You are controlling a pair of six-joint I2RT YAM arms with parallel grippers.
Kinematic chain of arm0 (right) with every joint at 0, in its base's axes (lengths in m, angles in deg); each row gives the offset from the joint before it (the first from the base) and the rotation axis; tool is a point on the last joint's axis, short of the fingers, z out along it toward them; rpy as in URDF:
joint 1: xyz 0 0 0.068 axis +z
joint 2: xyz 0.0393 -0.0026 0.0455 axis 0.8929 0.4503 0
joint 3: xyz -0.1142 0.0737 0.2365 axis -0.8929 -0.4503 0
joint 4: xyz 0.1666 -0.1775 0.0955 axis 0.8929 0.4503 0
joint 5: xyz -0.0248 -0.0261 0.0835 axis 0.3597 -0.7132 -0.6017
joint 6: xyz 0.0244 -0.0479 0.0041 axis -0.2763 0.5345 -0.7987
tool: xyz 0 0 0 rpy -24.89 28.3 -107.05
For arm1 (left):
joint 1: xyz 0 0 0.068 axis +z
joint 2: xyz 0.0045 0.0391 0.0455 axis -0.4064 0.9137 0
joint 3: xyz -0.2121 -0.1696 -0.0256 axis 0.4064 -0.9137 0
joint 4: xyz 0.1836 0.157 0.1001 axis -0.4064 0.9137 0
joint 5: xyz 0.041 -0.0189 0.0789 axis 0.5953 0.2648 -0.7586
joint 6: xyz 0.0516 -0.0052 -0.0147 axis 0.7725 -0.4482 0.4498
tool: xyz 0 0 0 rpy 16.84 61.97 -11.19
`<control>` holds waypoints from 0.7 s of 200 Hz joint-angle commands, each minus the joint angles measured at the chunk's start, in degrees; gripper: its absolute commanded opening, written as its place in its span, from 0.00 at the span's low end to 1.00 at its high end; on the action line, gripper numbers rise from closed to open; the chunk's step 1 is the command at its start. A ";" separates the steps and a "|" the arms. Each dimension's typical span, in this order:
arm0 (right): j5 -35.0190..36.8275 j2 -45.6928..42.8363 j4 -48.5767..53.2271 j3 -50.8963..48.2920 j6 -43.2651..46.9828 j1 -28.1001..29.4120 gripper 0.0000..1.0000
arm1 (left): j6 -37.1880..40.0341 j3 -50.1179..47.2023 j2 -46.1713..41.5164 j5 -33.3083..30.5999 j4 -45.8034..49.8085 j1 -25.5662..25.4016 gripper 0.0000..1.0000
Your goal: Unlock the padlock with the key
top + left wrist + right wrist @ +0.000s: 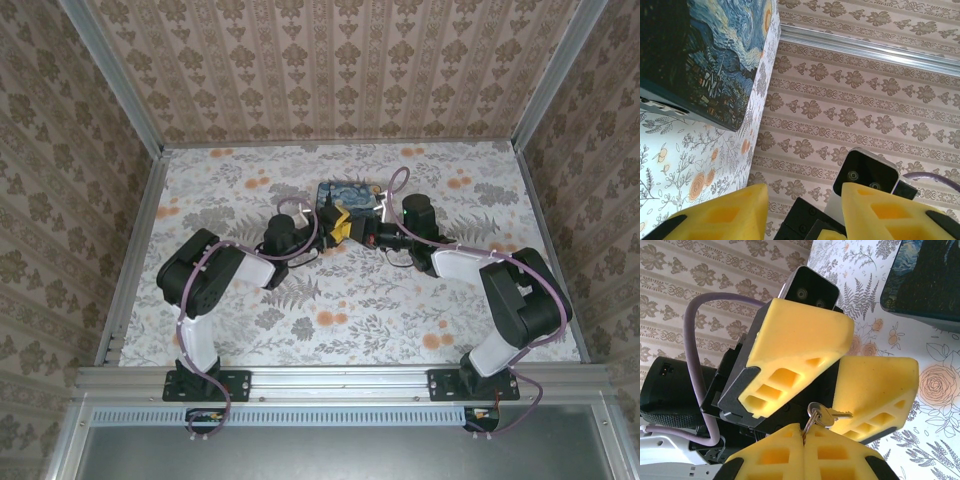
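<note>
the key (835, 415) has its ring half hidden in the seam between the right gripper (802, 437) fingers, and the tin (922, 280) is cut off by both wrist pictures' edges.

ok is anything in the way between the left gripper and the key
Nothing visible. The key sticks out by its ring from the shut right gripper, directly in front of the open left gripper and its yellow fingers, with no object between them. The blue tin sits off to one side.
</note>
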 commanded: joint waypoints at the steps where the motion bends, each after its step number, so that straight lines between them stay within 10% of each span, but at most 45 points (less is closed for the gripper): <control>1: -0.13 -1.26 0.10 -0.73 0.67 -0.18 0.00 | 0.91 -0.70 0.15 -0.25 -2.86 0.58 0.40; 140: -0.74 -0.64 -1.92 -1.13 -0.30 -0.30 0.00 | 1.82 -0.97 -0.18 -0.38 -2.95 0.76 0.23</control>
